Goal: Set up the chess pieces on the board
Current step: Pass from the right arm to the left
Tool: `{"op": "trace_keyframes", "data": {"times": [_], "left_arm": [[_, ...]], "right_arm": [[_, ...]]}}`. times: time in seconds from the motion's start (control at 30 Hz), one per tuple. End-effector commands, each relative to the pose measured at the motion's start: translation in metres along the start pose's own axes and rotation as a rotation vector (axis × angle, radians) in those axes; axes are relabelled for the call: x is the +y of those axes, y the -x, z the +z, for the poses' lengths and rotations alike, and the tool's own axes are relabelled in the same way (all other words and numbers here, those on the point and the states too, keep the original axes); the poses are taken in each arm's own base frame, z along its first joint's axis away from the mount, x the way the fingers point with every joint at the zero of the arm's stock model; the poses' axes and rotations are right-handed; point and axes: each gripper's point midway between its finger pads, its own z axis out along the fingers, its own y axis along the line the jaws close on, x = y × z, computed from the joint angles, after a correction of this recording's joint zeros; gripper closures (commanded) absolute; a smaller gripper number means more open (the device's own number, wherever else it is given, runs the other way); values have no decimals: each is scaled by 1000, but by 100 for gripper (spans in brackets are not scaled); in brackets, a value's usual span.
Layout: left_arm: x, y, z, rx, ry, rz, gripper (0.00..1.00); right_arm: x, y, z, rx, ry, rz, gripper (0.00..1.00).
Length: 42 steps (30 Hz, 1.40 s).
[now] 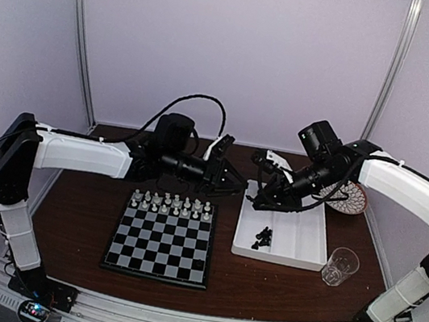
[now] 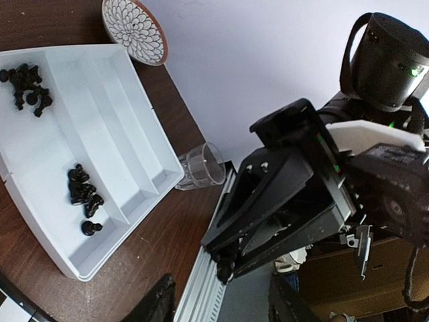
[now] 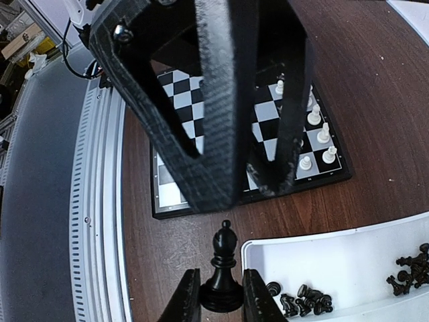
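Right wrist: right jaws pinch a black bishop (image 3: 222, 272) by its base, upright, beside the tray's (image 3: 348, 261) corner.
Likely reason: low grip leaves the head free, perhaps for a pass or clean set-down.
Left jaws: wide, empty, facing the bishop.
Board (image 1: 159, 242): white pieces (image 1: 171, 203) fill the 12 o'clock rows; other squares bare.
Tray: at the board's 3 o'clock, holding loose black pieces (image 1: 264, 237).
Surround: dark wood worktop (image 1: 84, 214), plain pale walls (image 1: 240, 51).

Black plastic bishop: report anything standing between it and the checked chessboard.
The left gripper hangs between the black plastic bishop, pinched in the right gripper, and the black-and-grey checked chessboard, near its far right corner.
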Motion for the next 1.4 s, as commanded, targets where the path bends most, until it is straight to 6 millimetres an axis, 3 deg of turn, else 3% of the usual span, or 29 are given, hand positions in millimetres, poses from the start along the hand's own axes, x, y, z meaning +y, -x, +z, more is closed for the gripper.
{"op": "trace_keyframes", "data": {"times": [0.0, 0.27, 1.0, 1.37], "left_arm": [[-22, 7, 12, 2, -103, 13, 54], [-23, 0, 22, 42, -130, -18, 56], [-23, -7, 27, 85, -137, -23, 88], [-20, -12, 28, 106, -116, -42, 83]], "right_arm": [[14, 12, -6, -30, 22, -31, 85], [16, 16, -6, -34, 33, -35, 85], [11, 15, 0, -21, 28, -28, 85], [4, 14, 2, -13, 7, -23, 85]]}}
